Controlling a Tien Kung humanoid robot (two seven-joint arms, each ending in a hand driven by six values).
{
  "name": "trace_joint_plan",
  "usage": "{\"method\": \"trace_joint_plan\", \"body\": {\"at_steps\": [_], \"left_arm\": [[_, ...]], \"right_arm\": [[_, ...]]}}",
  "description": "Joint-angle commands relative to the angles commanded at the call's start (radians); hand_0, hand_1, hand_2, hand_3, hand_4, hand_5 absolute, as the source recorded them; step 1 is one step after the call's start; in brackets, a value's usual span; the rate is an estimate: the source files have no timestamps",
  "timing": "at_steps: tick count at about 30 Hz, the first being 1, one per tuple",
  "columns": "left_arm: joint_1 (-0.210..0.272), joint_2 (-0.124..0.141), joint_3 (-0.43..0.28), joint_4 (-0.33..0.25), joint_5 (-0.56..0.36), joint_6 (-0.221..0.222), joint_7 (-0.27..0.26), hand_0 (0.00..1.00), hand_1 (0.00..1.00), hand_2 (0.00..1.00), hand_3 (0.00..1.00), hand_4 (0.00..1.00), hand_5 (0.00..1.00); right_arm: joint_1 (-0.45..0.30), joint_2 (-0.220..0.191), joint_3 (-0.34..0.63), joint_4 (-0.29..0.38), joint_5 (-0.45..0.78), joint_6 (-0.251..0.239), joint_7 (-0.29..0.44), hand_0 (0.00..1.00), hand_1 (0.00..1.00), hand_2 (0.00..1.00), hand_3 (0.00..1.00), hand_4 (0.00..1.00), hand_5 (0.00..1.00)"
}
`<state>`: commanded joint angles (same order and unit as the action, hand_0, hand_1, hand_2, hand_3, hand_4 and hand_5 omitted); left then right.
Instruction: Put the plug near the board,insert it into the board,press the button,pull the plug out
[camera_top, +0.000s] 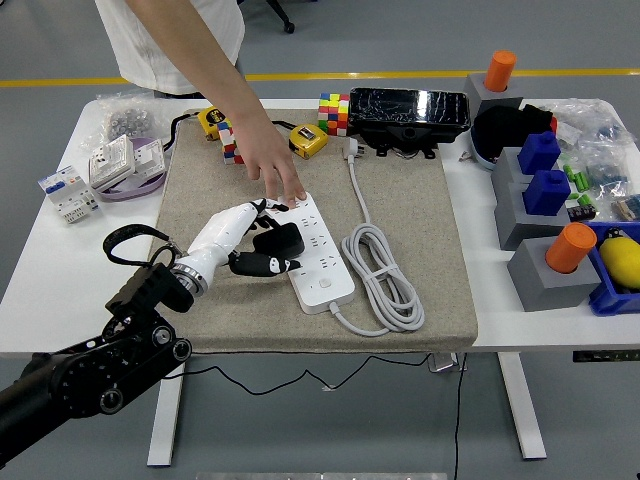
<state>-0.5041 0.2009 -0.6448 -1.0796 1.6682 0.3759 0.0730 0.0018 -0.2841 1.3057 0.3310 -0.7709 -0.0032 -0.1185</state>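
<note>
A white power strip (320, 258) lies slantwise on the beige mat (420, 230), its grey cable (385, 280) coiled to the right. My left hand (262, 240), white with black fingers, is at the strip's left edge. It is curled around a black plug (280, 240), with the thumb (268, 265) under it. The plug sits at the strip's left edge, and I cannot tell whether its pins are in a socket. A person's hand (272, 165) reaches down from the far side and presses its fingertips on the strip's far end. The right arm is out of view.
Colour cubes (334, 112), a yellow tape measure (308, 140) and a black box (408, 112) line the mat's far edge. Grey blocks with blue and orange pieces (545, 195) fill the right side. White socket parts (125, 160) and a breaker (68, 192) lie at the left.
</note>
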Motion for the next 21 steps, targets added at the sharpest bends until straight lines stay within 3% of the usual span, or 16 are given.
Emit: {"method": "trace_joint_plan", "body": {"at_steps": [2,3,8,11,21], "left_arm": [[-0.002,-0.006,0.003,0.007,0.005,0.006,0.007,0.356,0.448,0.501,0.569,0.783,0.113],[-0.003,-0.008,0.004,0.01,0.007,0.007,0.012,0.271,0.373,0.451,0.548,0.667,0.031],[-0.009,-0.013,0.006,0.019,0.02,0.009,0.029,0.271,0.373,0.451,0.548,0.667,0.031],[-0.009,-0.011,0.006,0.018,0.014,0.023,0.012,0.247,0.339,0.411,0.534,0.623,0.002],[0.015,0.004,-0.04,0.007,-0.081,0.1,-0.162,0.236,0.31,0.375,0.517,0.603,0.002]], "right_arm": [[0.0,0.0,0.0,0.001,0.0,0.0,0.0,0.537,0.625,0.611,0.548,0.882,0.409],[0.0,0.0,-0.001,0.0,0.0,0.0,0.0,0.537,0.625,0.611,0.548,0.882,0.409],[-0.001,-0.001,0.0,0.0,-0.001,0.0,0.0,0.537,0.625,0.611,0.548,0.882,0.409],[-0.001,-0.001,0.001,0.0,-0.002,0.0,0.0,0.537,0.625,0.611,0.549,0.882,0.409],[-0.001,0.0,0.001,0.001,-0.003,-0.001,0.001,0.537,0.625,0.611,0.548,0.882,0.409]]}}
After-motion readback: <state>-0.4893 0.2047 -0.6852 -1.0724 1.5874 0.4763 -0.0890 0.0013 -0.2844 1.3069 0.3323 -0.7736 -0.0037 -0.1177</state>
